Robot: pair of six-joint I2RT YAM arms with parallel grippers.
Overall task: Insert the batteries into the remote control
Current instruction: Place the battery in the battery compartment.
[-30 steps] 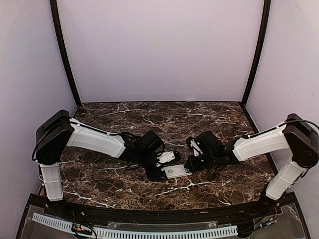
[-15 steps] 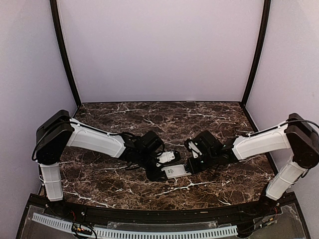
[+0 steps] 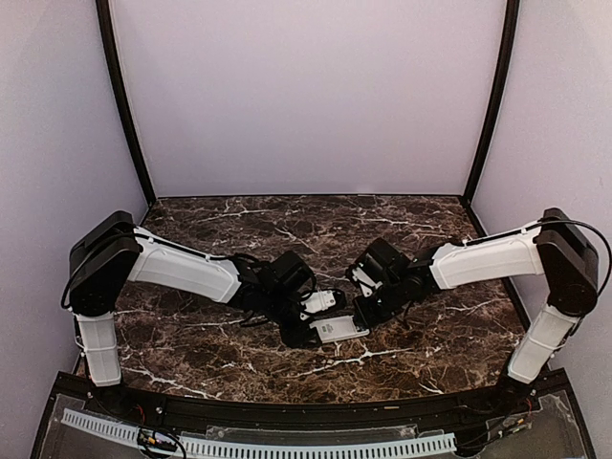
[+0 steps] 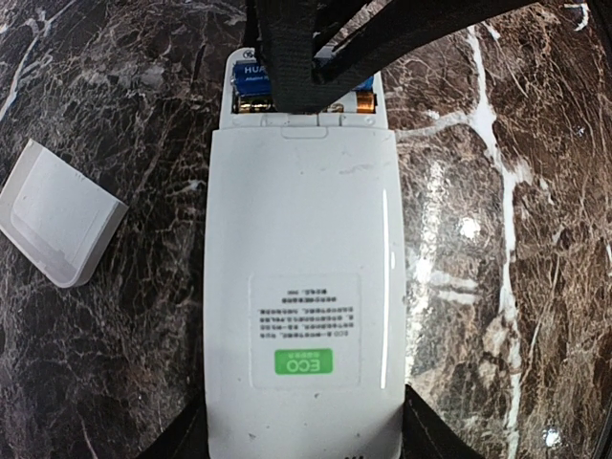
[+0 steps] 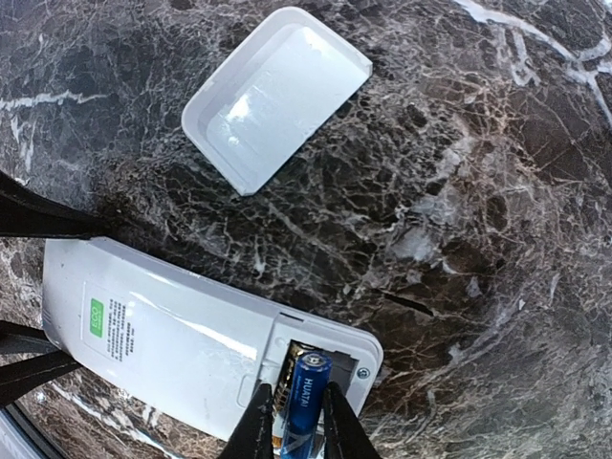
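The white remote control (image 4: 301, 268) lies back up on the marble, and my left gripper (image 4: 304, 435) is shut on its sides near the green label. Its battery bay (image 5: 330, 363) is uncovered. One black-and-gold battery (image 4: 251, 81) lies in the bay. My right gripper (image 5: 292, 421) is shut on a second, blue battery (image 5: 304, 397), whose silvery tip points into the bay beside the first. In the top view the two grippers meet at the remote control (image 3: 337, 330), the right gripper (image 3: 361, 314) at its right end.
The loose white cover (image 5: 273, 96) lies hollow side up on the table just beyond the remote, also visible as the cover (image 3: 320, 300) in the top view. Purple walls close in the table on three sides.
My right arm has swung left and brought the battery up to the remote's open end. The left arm and the remote have not moved.
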